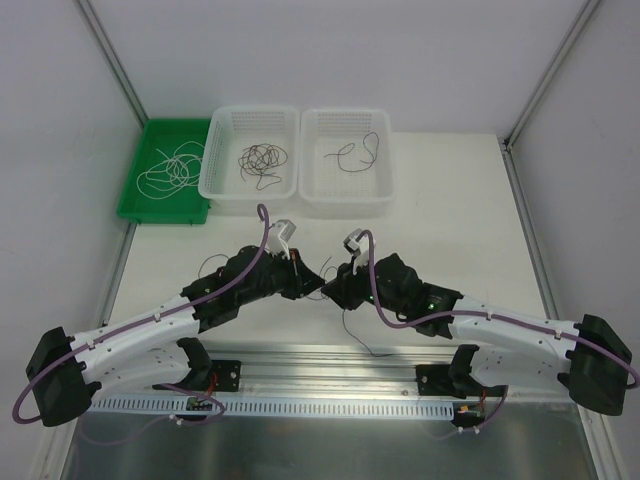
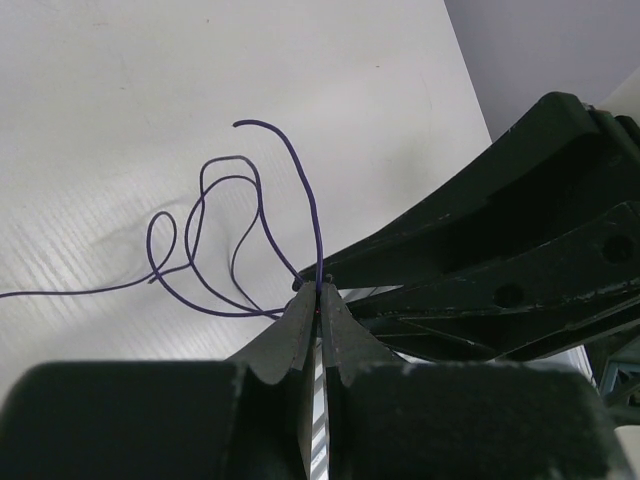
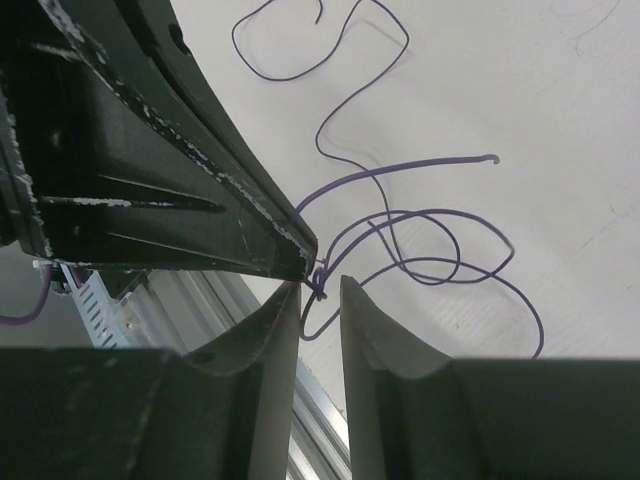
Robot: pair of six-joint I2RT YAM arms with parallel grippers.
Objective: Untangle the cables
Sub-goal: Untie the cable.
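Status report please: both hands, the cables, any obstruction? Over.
Left hand shut on thin dark purple wire. Right hand open, jaws astride same wire. Hands tip to tip.

In the left wrist view one strand of the cables (image 2: 316,235) runs off the picture's left edge, the small knot between the tips of the right gripper (image 3: 322,288) is too fine to read, and from above both arms hide it near the table's (image 1: 450,220) middle.
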